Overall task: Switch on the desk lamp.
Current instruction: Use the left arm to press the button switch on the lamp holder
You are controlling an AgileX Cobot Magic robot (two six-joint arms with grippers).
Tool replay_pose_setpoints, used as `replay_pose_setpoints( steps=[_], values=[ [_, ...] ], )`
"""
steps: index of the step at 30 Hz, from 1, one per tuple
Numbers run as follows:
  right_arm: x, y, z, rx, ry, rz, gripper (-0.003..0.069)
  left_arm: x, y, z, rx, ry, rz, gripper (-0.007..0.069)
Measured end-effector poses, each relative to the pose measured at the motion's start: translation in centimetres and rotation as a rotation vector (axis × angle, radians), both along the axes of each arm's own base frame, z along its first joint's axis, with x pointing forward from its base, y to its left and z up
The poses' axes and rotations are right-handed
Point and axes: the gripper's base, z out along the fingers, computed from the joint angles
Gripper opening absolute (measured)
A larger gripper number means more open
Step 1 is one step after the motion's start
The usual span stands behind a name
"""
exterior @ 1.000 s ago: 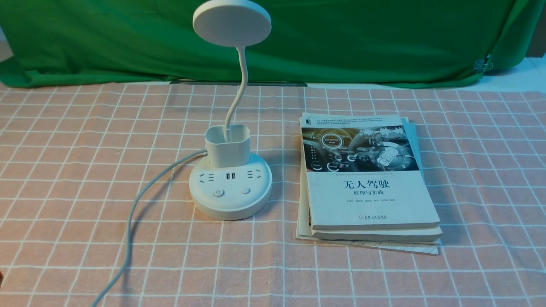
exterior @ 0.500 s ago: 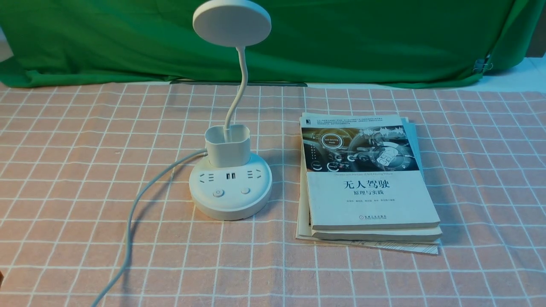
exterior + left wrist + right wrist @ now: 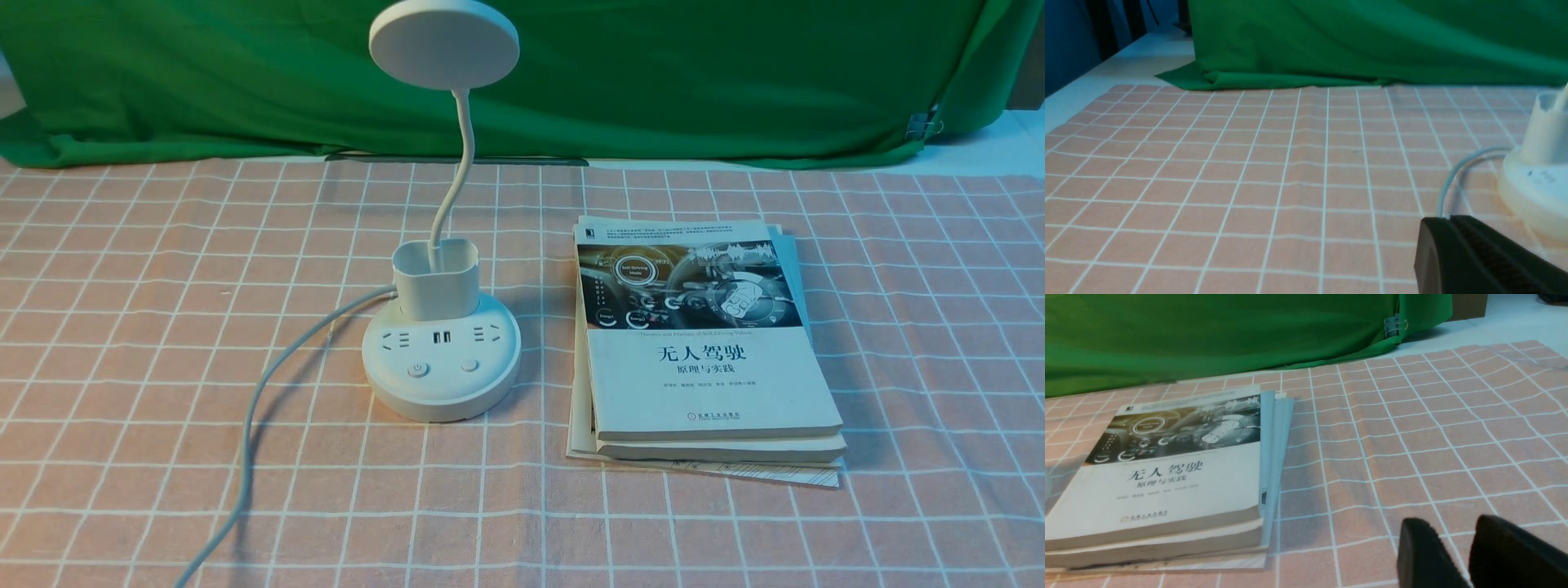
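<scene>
The white desk lamp point(image 3: 441, 367) stands left of the table's middle, its disc head point(image 3: 443, 42) raised on a thin bent neck above a small cup point(image 3: 435, 278). Two round buttons point(image 3: 418, 369) sit on the front of its base, and the head looks unlit. Neither arm shows in the front view. In the left wrist view my left gripper point(image 3: 1449, 220) is shut with nothing in it, a short way from the lamp base point(image 3: 1535, 192), with the cord point(image 3: 1447, 183) just beyond its tips. My right gripper point(image 3: 1453, 526) hangs over bare cloth, jaws slightly apart and empty.
A stack of books point(image 3: 702, 351) lies just right of the lamp, also in the right wrist view as the books point(image 3: 1167, 469). The lamp's cord point(image 3: 253, 425) curves off to the front left. A green cloth point(image 3: 653, 82) hangs along the back of the checked tablecloth.
A small dark sliver at the lower left edge of the front view is gone. The lamp and books have not moved.
</scene>
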Motion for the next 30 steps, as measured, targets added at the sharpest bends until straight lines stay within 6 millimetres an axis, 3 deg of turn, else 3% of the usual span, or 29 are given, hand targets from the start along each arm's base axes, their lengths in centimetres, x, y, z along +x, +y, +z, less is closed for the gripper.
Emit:
replay_pose_setpoints(
  steps=[7, 13, 15, 17, 18, 19, 22, 24, 30],
  values=[
    [0.0, 0.0, 0.0, 0.000, 0.000, 0.000, 0.0241, -0.2, 0.3, 2.4, -0.081, -0.265, 0.027, 0.0022],
    [0.0, 0.0, 0.0, 0.000, 0.000, 0.000, 0.0241, -0.3, 0.4, 3.0, -0.062, -0.340, 0.033, 0.0022],
    [0.0, 0.0, 0.0, 0.000, 0.000, 0.000, 0.0241, -0.3, 0.4, 3.0, -0.166, -0.347, 0.031, 0.0022],
    [0.0, 0.0, 0.0, 0.000, 0.000, 0.000, 0.0241, -0.3, 0.6, 3.0, -0.445, -0.358, 0.021, 0.0022],
    [0.0, 0.0, 0.0, 0.000, 0.000, 0.000, 0.0241, -0.3, 0.6, 3.0, -0.468, -0.360, 0.019, 0.0022],
    [0.0, 0.0, 0.0, 0.000, 0.000, 0.000, 0.0241, -0.4, 0.7, 3.0, -0.731, -0.375, 0.006, 0.0022],
    [0.0, 0.0, 0.0, 0.000, 0.000, 0.000, 0.0241, -0.4, 0.9, 3.2, -1.111, -0.406, -0.029, 0.0022],
    [0.0, 0.0, 0.0, 0.000, 0.000, 0.000, 0.0241, -0.4, 0.9, 3.2, -1.201, -0.413, -0.045, 0.0022],
    [0.0, 0.0, 0.0, 0.000, 0.000, 0.000, 0.0241, -0.4, 0.8, 3.3, -1.210, -0.417, -0.060, 0.0022]
  ],
)
